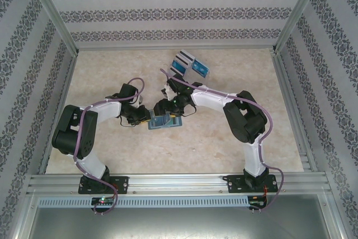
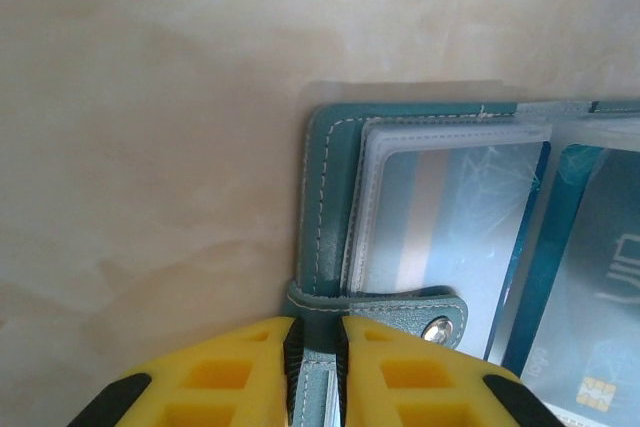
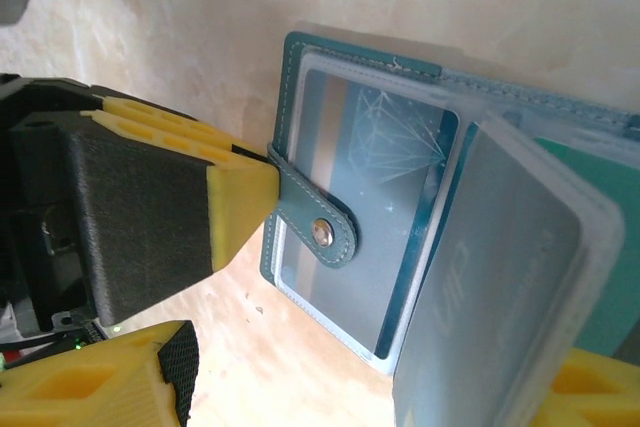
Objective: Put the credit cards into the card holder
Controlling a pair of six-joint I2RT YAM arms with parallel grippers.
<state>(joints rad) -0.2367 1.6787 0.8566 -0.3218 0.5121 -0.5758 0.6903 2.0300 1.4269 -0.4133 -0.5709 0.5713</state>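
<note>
Open teal card holder (image 1: 165, 121) at the worktop's (image 1: 112, 155) middle, left gripper (image 2: 315, 332) clenched on its strap edge, right gripper (image 3: 370, 372) fingers spread wide either side of a raised clear leaf, loose credit cards (image 1: 190, 64) near the far edge

The left claw (image 2: 315, 347) has yellow fingers (image 2: 230, 377) with black inner pads. Between them, the card holder (image 2: 328, 197) is teal with pale stitching and a silver snap (image 2: 436, 328). Just beyond the claw, a pocketed card (image 2: 470, 217) is pale blue with white web lines and a beige band. The worktop (image 2: 150, 147) is mottled cream. Far past the claw, the credit cards (image 1: 190, 64) are blue and white-grey, some dark-striped.
</note>
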